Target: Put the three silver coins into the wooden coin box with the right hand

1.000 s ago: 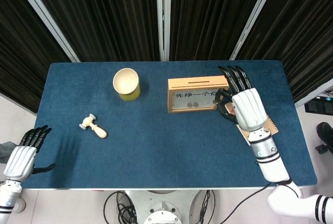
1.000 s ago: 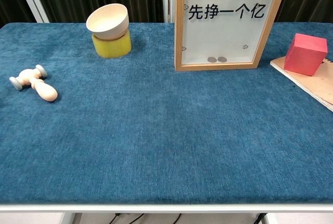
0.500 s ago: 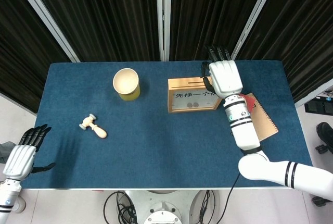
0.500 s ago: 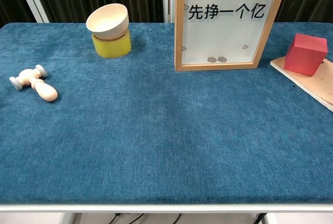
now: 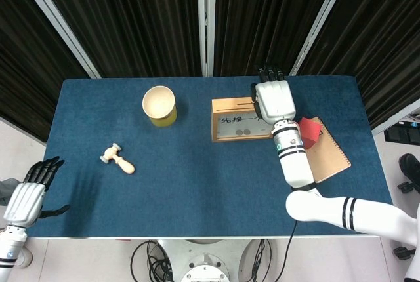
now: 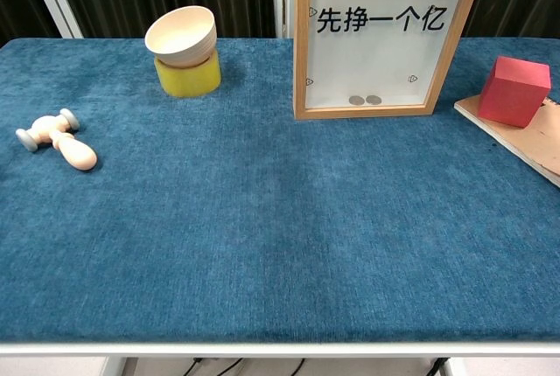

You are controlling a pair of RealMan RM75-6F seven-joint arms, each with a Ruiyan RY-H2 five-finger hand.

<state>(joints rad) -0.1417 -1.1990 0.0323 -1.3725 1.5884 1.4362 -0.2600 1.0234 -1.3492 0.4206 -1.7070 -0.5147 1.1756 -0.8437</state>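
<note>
The right robot hand (image 5: 274, 101) hangs back-up over the right end of the wooden coin box (image 5: 239, 120), which stands near the middle of the blue counter (image 5: 197, 183), its glass front toward the robot. From above, the box's long axis runs left to right, and the dark slot (image 5: 244, 103) in its top edge lies just left of the hand along that same line. Any coin carried there would have to go edge-on, aligned with the slot. The right hand is by far the nearer; the left robot hand (image 5: 29, 193) sits off the counter's near-left corner, holding nothing, fingers slightly apart.

Two silver coins (image 6: 365, 100) rest side by side at the bottom of the box, seen through the glass in the chest view. The third coin cannot be found in either view. Whether it is pinched beneath the right hand cannot be told: only the back of that hand shows, its fingers pointing to the back of the counter and showing beyond the palm, and the chest view does not catch the hand at all, since the box top is cut off by the frame edge.

A red block (image 6: 513, 89) sits on a notebook (image 5: 328, 157) to the right of the box.
</note>
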